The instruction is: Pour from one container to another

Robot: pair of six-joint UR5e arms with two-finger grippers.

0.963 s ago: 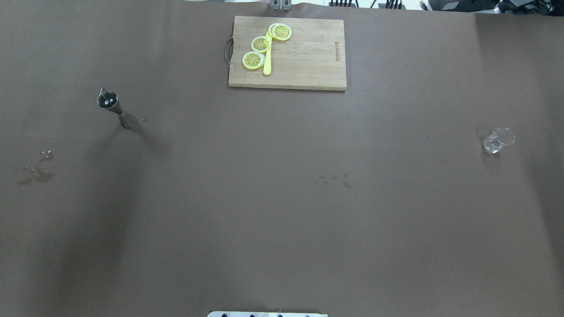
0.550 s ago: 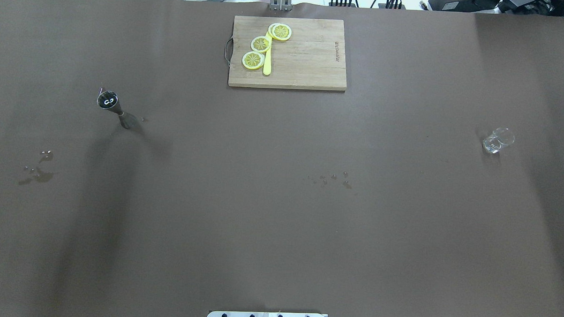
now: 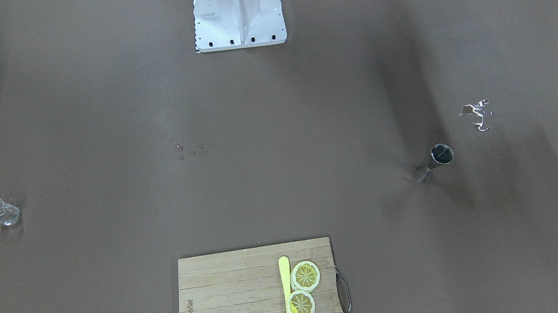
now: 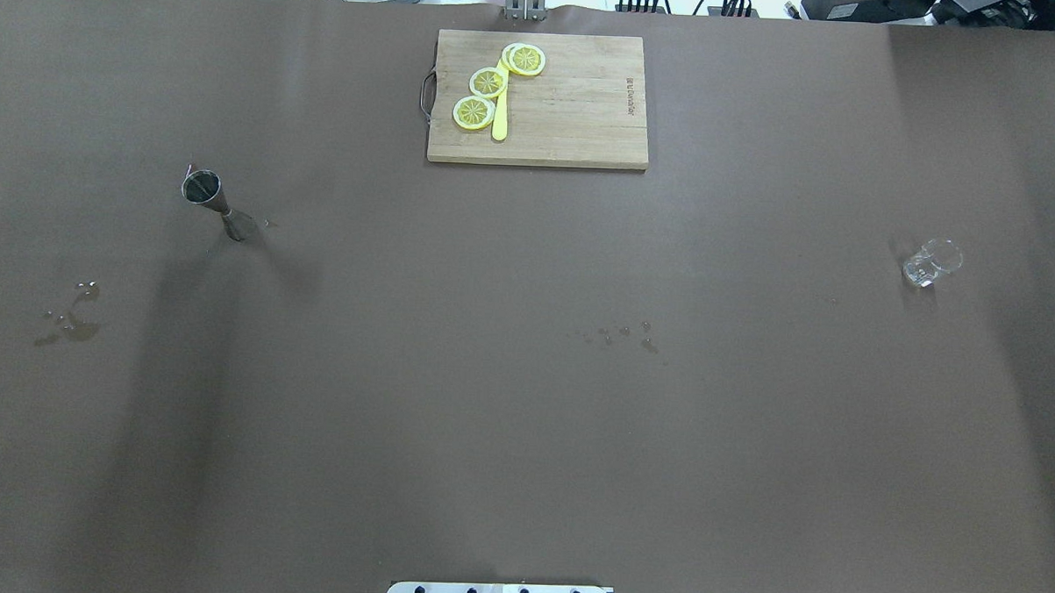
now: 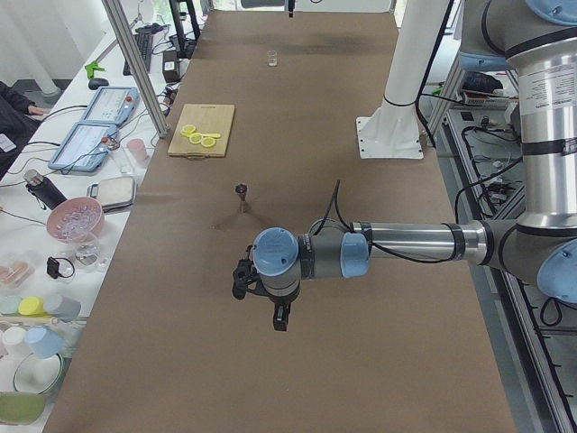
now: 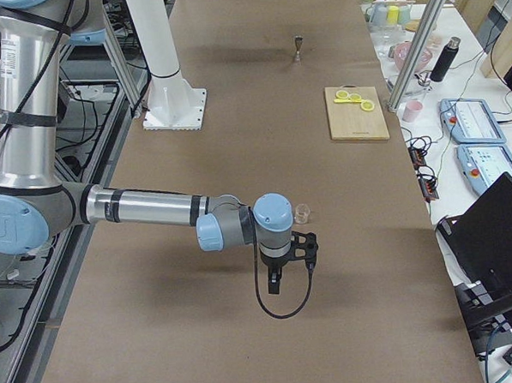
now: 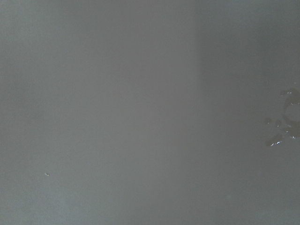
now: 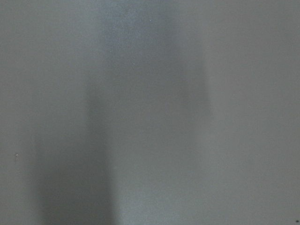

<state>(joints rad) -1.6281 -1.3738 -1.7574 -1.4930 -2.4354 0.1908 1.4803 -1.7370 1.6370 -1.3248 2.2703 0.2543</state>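
Brown matte table cover (image 4: 523,437) everywhere, wet in a couple of spots, and neither of my arms shows from overhead. So, the pour job: the small polished steel double-cone jigger (image 4: 219,205) stands upright on my left side of the table. The little clear drinking glass (image 4: 931,262) stands upright way over on my right, so the two are well apart. My left gripper (image 5: 242,278) hangs over the table at the jigger's end and my right gripper (image 6: 303,243) hangs near the glass, neither touching anything as far as I can see. They only show in the side cameras though, so whether the jaws are apart or together I honestly cannot tell, and both wrist cams just see bare cover. Handling guess: the jigger should be light and rigid, but that polished metal looks slick. With a puddle (image 4: 70,320) close by and droplets (image 4: 618,335) mid-table I'd assume it's wet too. It's tall on a small foot, so a sideways nudge would likely tip it, and I'd close on the narrow waist where the two cones meet, coming in level. Can't tell how full the top cup is. The glass looks light, hard, breakable and just as slippery, so I'd pinch it across the wall about halfway up, gently, or leave it standing as the receiver. Wooden cutting board (image 4: 578,114) with lemon slices (image 4: 488,82) and a yellow plastic knife (image 4: 499,120) sits at the far edge, out of the way
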